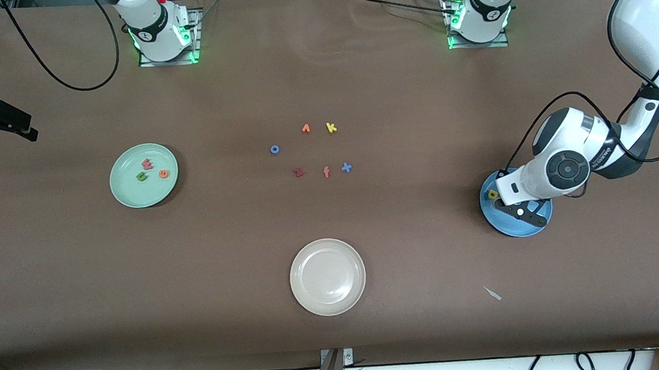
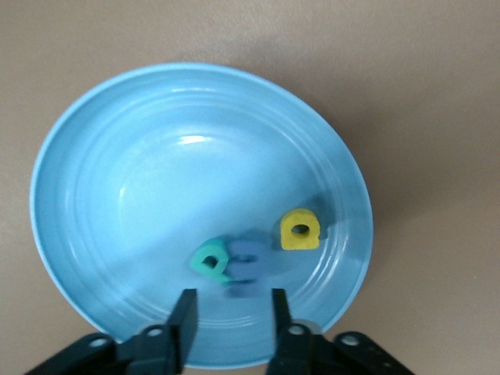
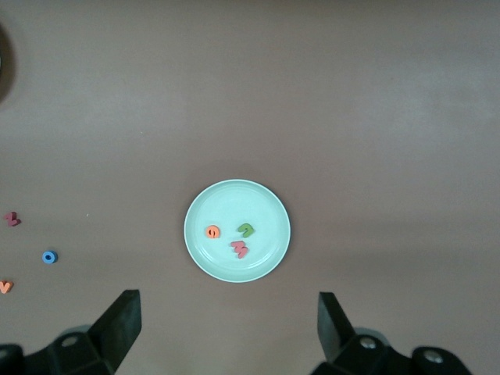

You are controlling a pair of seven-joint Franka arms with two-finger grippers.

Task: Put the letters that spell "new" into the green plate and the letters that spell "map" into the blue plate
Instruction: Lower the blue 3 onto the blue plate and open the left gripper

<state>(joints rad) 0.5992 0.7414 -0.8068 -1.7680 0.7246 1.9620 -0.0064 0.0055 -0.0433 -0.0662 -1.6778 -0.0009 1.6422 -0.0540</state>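
Glossy round blue plate (image 2: 94,156), foam letters, left gripper (image 2: 231,312) above

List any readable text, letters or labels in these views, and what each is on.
No printed labels are readable; the only characters are the foam letters.
"w", "n", "e": in the green plate.
"a", "p", "m": in the blue plate, under the left hand; the m is blurred.
"k", "f", "x", "o", "z": loose on the table.
One orange piece beside the k: unclear.
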